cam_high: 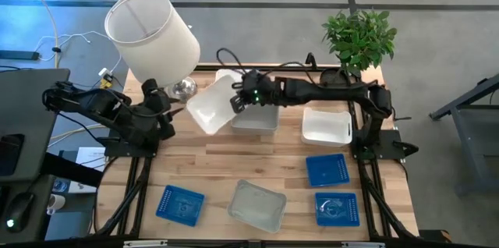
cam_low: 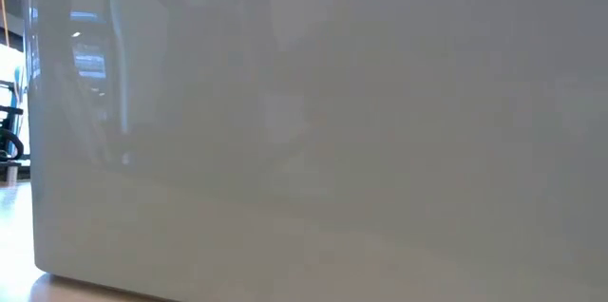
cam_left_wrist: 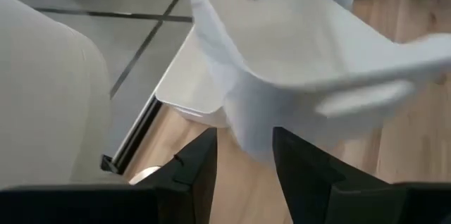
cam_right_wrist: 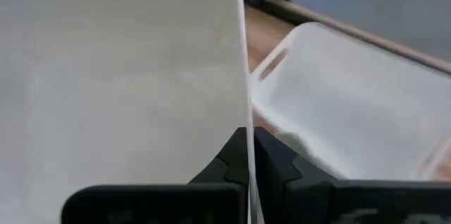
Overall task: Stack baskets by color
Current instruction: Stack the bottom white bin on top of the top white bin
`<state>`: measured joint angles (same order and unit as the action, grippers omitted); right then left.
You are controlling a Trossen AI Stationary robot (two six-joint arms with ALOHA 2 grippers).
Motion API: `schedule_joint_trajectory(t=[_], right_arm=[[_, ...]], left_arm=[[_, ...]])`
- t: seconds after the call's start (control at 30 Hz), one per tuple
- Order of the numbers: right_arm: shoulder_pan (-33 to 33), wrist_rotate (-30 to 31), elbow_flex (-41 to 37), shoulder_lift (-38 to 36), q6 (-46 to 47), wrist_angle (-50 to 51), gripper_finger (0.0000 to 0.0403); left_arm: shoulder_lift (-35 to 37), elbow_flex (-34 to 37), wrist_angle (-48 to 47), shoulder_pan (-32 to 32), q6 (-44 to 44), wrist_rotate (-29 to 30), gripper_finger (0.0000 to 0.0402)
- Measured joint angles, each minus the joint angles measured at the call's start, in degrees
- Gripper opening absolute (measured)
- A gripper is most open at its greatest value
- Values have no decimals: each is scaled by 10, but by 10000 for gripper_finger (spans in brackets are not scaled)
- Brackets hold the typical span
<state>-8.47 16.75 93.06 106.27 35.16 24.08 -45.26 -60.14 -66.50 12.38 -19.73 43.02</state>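
- White basket (cam_high: 212, 104) is held tilted above table (cam_high: 226, 166), far-center, beside lampshade (cam_high: 153, 33).
- L gripper (cam_high: 167, 114) is parked part open, empty, just beside basket.
- R gripper (cam_high: 238, 101) is clamped on basket rim.

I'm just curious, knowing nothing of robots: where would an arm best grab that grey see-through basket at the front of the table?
Probably the thin upright rim of the translucent grey basket, from straight above: it lies open side up, low and wide, so only a wall fits between the fingers.
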Motion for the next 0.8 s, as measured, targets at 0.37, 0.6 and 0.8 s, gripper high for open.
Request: schedule_joint_trajectory(t=[0.37, 0.6, 0.8], right_arm=[[-84, 50, 0, -1, 97, 69, 0], [-124, 73, -1, 3, 166, 84, 0], [-145, 52, -1, 9, 207, 85, 0]], left_arm=[[-1, 0, -1, 0, 4, -4, 126], [0, 0, -1, 0, 4, -4, 126], [0, 0, -5, 0, 4, -4, 126]])
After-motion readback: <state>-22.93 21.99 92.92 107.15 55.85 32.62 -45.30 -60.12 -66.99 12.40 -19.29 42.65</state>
